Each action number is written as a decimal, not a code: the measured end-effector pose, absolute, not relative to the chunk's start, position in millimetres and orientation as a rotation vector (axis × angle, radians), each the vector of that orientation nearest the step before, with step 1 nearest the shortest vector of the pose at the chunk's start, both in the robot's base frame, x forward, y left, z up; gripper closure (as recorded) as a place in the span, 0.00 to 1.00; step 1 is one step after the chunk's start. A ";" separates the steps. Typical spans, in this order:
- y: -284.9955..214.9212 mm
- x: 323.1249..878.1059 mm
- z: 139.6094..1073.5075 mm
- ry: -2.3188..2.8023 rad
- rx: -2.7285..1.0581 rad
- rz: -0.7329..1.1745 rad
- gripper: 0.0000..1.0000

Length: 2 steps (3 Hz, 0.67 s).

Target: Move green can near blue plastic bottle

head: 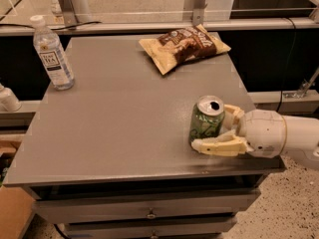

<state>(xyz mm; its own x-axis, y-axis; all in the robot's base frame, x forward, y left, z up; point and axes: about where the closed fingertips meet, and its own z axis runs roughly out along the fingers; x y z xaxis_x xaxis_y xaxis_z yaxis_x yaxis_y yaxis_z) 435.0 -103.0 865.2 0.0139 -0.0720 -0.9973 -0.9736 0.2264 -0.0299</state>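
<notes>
The green can (206,123) stands upright near the table's front right, silver top with an open pull-tab hole. My gripper (210,129) reaches in from the right and is closing around the can. One pale finger (219,146) lies in front of the can low down, the other (232,115) behind it. The can rests on the table. The blue plastic bottle (53,55), clear with a white cap and a white label, stands upright at the far left corner, well away from the can.
A brown and tan snack bag (184,45) lies at the table's far middle-right. The grey table (114,128) has drawers below its front edge. A rail and metal posts run behind it. A cardboard box (12,213) sits on the floor at the lower left.
</notes>
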 end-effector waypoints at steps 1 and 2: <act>-95.9 440.7 864.9 1.318 -1.096 0.992 0.63; -84.8 455.8 874.1 1.289 -1.096 0.988 0.86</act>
<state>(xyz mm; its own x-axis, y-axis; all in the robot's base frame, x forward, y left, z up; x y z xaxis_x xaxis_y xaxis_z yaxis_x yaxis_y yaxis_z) 455.8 -84.8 874.1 0.0528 -0.0404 -0.9978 -0.9741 0.2179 -0.0603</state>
